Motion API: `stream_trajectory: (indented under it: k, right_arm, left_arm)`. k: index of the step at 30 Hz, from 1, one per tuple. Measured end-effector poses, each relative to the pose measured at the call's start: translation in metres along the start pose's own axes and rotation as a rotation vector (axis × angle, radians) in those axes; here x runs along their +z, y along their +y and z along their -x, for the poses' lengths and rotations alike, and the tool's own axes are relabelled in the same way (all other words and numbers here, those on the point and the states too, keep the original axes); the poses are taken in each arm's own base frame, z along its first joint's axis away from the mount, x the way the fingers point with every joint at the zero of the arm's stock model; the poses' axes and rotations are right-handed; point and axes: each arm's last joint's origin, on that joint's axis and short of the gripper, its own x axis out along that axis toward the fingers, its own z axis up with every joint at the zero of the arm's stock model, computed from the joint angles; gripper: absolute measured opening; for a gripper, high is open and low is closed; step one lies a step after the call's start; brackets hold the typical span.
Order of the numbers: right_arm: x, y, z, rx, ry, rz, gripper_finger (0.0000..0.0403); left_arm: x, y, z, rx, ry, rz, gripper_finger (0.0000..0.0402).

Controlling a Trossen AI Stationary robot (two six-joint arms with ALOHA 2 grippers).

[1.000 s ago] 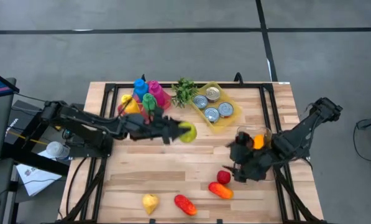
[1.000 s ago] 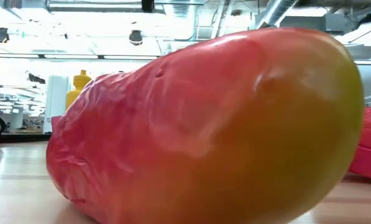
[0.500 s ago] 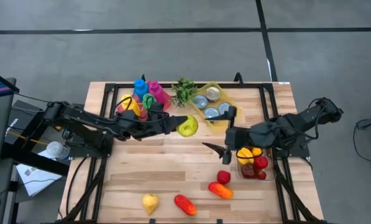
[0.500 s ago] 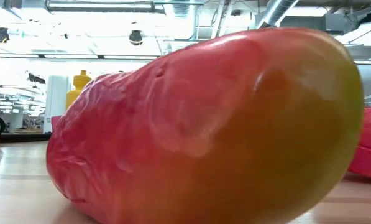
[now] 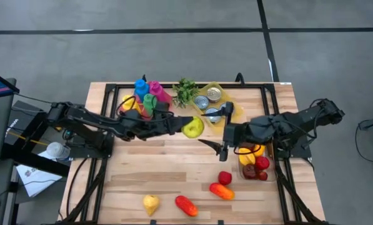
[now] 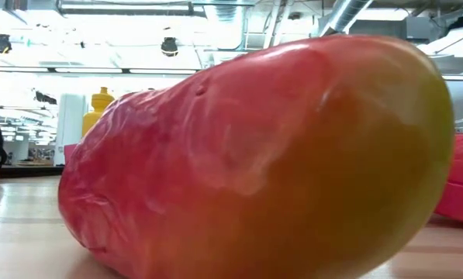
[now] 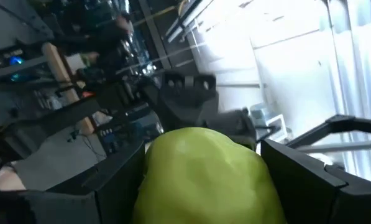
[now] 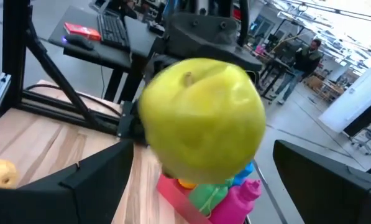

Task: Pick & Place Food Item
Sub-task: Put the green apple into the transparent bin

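Observation:
A yellow-green apple point(image 5: 192, 128) is in my left gripper point(image 5: 186, 125) over the middle of the table. It fills the left wrist view point(image 7: 204, 174) and shows close up in the right wrist view point(image 8: 201, 121). My right gripper point(image 5: 212, 145) is open and empty just right of the apple, pointing at it. Its fingers point(image 8: 92, 180) stand wide apart, short of the apple. A red-orange fruit point(image 6: 254, 155) fills the low view and hides both arms there. My left gripper pinches the apple between its two fingers point(image 7: 120, 180), one on each side of the fruit point(image 7: 157, 168). The fingers come about level from the table's left. The apple is held clear of the table top.
A yellow tray of cans point(image 5: 214, 106), coloured bottles point(image 5: 147, 97) and a green plant point(image 5: 185, 92) stand at the far side. A clear container with fruit point(image 5: 253, 164) sits at the right. A red fruit point(image 5: 224, 178), red-orange pieces point(image 5: 222, 191) point(image 5: 186, 205) and a yellow fruit point(image 5: 150, 202) lie near the front edge.
My right gripper has left the fruit container at the near right and gone toward the far edge and the left, up to the apple, staying open. My left gripper has kept its hold on the apple and risen.

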Motion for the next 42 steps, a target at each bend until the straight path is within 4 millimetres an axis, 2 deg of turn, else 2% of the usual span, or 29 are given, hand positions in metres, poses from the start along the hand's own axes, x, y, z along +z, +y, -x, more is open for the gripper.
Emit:
stream_trajectory:
  k: [8, 14, 16, 21, 27, 30, 33, 35, 38, 42]
  right_arm:
    - [-0.001, -0.004, -0.004, 0.047, -0.02, -0.005, 0.038]
    - [-0.001, -0.004, -0.004, 0.047, -0.019, 0.01, 0.0376]
    - [0.001, -0.003, -0.002, 0.05, -0.023, 0.01, 0.0361]
    - [0.002, 0.0, 0.0, 0.057, -0.019, 0.013, 0.029]
    - [0.001, 0.004, 0.005, 0.084, -0.004, -0.032, 0.0289]
    - [0.003, 0.011, 0.018, 0.132, 0.005, -0.065, 0.0289]
    - [0.006, 0.007, 0.046, 0.19, 0.009, -0.145, 0.0289]
    - [0.004, 0.004, 0.062, 0.217, 0.041, -0.225, 0.0289]
    - [-0.01, -0.002, 0.084, 0.239, 0.179, -0.359, 0.0289]
    - [-0.046, -0.01, 0.112, 0.16, 0.545, -0.57, 0.0289]
  left_arm:
    - [-0.011, 0.002, -0.026, -0.032, 0.046, 0.022, 0.0296]
    - [-0.016, 0.007, -0.033, -0.034, 0.075, 0.045, 0.0296]
    - [-0.016, 0.007, -0.034, -0.035, 0.073, 0.049, 0.0296]
    - [-0.015, 0.008, -0.034, -0.035, 0.077, 0.047, 0.0296]
    - [-0.016, 0.01, -0.034, -0.027, 0.083, 0.054, 0.0303]
    - [-0.015, 0.006, -0.032, -0.04, 0.133, 0.036, 0.0309]
    - [-0.005, -0.013, -0.025, -0.113, 0.171, -0.029, 0.0312]
    - [0.0, -0.023, -0.019, -0.102, 0.197, -0.101, 0.031]
    - [0.007, -0.029, -0.009, -0.025, 0.234, -0.224, 0.0304]
    - [0.022, -0.051, 0.009, 0.015, 0.218, -0.355, 0.0301]
